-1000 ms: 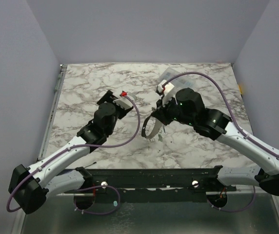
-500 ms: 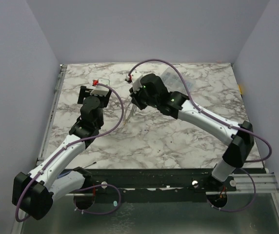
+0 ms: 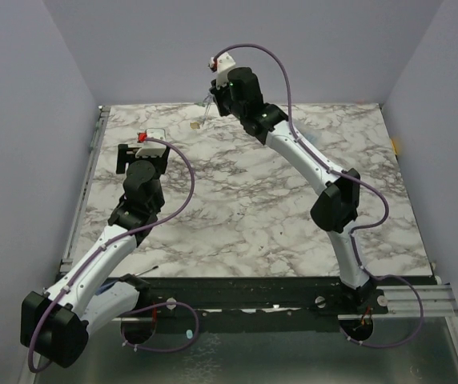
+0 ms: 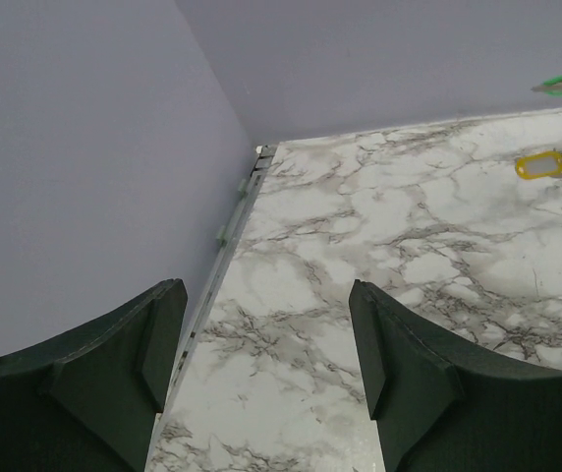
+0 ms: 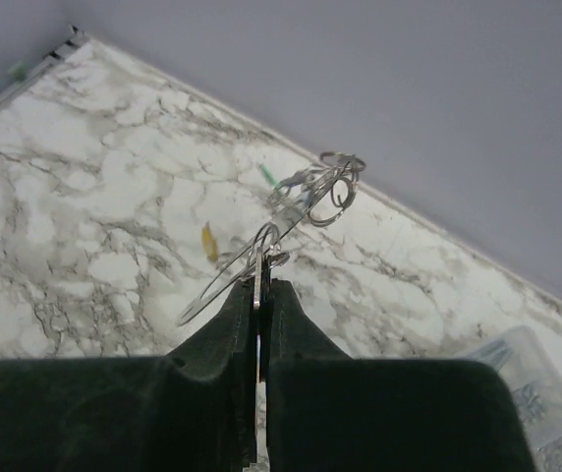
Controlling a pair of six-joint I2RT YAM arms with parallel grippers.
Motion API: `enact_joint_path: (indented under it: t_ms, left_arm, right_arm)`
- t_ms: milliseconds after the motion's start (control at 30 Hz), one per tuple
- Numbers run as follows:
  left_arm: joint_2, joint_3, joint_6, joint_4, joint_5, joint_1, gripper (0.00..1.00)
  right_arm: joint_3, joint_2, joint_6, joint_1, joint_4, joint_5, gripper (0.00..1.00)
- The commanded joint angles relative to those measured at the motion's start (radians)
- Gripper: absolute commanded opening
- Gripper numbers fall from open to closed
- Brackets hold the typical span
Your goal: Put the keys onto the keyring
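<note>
Since half a second back the right arm has swung from mid-table out to the far edge, and the left arm has shifted toward the far-left corner. The right gripper (image 5: 261, 285) is pinched fully shut on the large thin grey metal keyring (image 5: 264, 239), which it holds raised above the white-and-grey marbled table (image 3: 253, 216), edge-on to the wrist camera. The left gripper (image 4: 263, 295) is spread wide with nothing between its fingers. A small flat yellow key tag (image 4: 540, 164) hangs in the air from the ring. A small green key tag (image 4: 561, 84) shows beside the ring; I can't tell whether it's threaded on. My read: the ring is light, stiff and slick, so a thin pinch lets it pivot, and a grip nearer the wire's middle would steady it. The yellow tag looks featherlight and hangs from the ring, so it would swing if nudged. I'd take it by its long edges. The back wall is close behind the right gripper and the side wall close to the left gripper, but the near half is open for working.
</note>
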Motion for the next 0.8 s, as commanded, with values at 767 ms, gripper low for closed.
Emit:
enact_joint_path:
  t_ms: [767]
  left_arm:
    - [-0.005, -0.013, -0.031, 0.017, 0.037, 0.033, 0.74]
  right_arm:
    - [-1.274, -0.636, 0.346, 0.003, -0.064, -0.258, 0.09]
